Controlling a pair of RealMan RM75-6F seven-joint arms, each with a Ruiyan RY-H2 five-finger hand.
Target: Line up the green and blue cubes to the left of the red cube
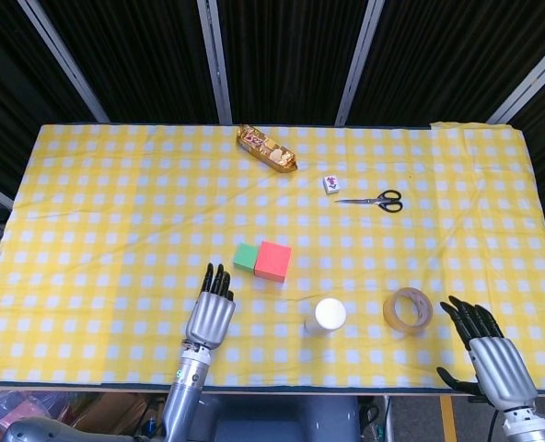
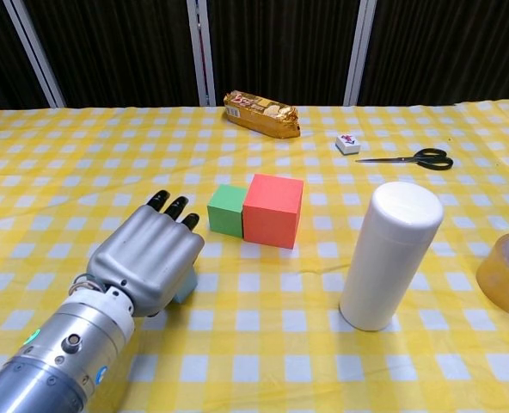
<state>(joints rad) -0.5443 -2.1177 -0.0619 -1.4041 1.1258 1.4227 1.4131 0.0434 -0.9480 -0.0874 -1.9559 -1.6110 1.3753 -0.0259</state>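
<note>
- The green cube [image 2: 227, 210] sits touching the left side of the red cube [image 2: 272, 209], mid-table on the yellow checked cloth [image 1: 107, 212].
- The blue cube [image 2: 186, 283] lies nearer the front edge, mostly hidden under the left hand [image 2: 147, 258]; whether the fingers [image 2: 170, 205] grip it cannot be told, though they lie close together, pointing toward the green cube.
- The right hand [image 1: 493, 359] hovers over the front right table edge, fingers apart, holding nothing.
- A white bottle [image 2: 387, 255] stands upright right of the red cube, with a tape roll [image 1: 408, 310] further right.
- Farther back lie a snack packet [image 1: 267, 148], a small tile [image 1: 330, 184] and scissors [image 1: 374, 200].
</note>
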